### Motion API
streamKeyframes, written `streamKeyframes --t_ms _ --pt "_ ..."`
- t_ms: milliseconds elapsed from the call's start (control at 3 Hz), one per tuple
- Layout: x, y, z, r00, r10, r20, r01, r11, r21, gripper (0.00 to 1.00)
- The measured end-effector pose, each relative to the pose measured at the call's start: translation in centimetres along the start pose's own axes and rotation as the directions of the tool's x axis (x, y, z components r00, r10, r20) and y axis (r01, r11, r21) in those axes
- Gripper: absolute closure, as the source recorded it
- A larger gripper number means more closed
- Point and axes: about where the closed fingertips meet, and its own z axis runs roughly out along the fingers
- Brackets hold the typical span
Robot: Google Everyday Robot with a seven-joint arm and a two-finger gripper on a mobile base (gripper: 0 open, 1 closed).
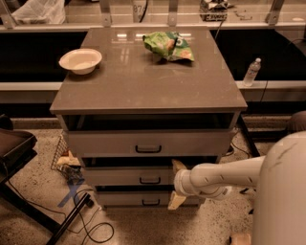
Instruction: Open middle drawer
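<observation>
Bench (143, 81): brown glossy top, lamp glare (122, 36) near its back edge.
Behind bench: pale ledge (248, 23) with metal posts (172, 12); plastic bag (38, 12) at left.
Right of bench: water bottle (251, 72) on low sill (277, 85).
Left of bench: dark chair (14, 148), wire basket (60, 150).
Below bench: speckled floor (215, 225), blue tape cross (71, 191), black cable (95, 229).
Gripper (174, 184): fingers spread, before the bench's lower front.
</observation>
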Motion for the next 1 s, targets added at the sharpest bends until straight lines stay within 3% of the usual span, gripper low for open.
streamKeyframes --t_ms 333,1000 --pt "0.3 -0.3 1.8 1.0 -0.005 -0.013 0.004 0.9994 -0.035 0.1" --pt "0.7 -0.1 3.5 0.998 -0.015 -0.065 0.012 0.9984 -0.056 0.57"
